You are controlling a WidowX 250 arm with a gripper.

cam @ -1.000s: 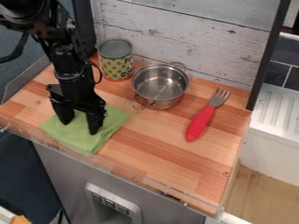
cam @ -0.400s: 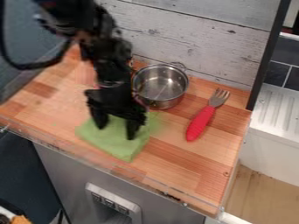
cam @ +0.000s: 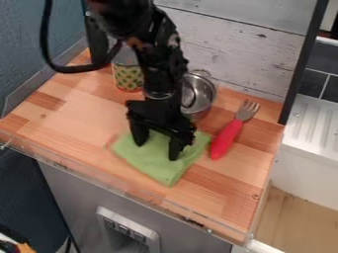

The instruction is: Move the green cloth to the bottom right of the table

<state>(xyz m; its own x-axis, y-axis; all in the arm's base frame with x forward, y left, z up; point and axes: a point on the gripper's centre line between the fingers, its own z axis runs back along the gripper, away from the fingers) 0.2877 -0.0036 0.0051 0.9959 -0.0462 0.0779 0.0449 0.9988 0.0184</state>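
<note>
The black gripper [cam: 157,149] stands over the green cloth [cam: 159,165] near the middle of the wooden table, both fingertips spread apart and pressed down on the fabric. The cloth lies flat, its front corner pointing at the table's front edge and its right corner beside the handle of the red fork. Part of the cloth's back edge is hidden behind the gripper.
A red-handled fork [cam: 226,138] lies right of the cloth. Behind the arm are a metal pot [cam: 204,94], partly hidden, and a patterned can [cam: 128,77]. A clear low rail [cam: 135,190] runs along the front edge.
The gripper has moved to the right across the table, and the cloth has slid along beneath it from the left side to the middle. Pot, can and fork have stayed put.
</note>
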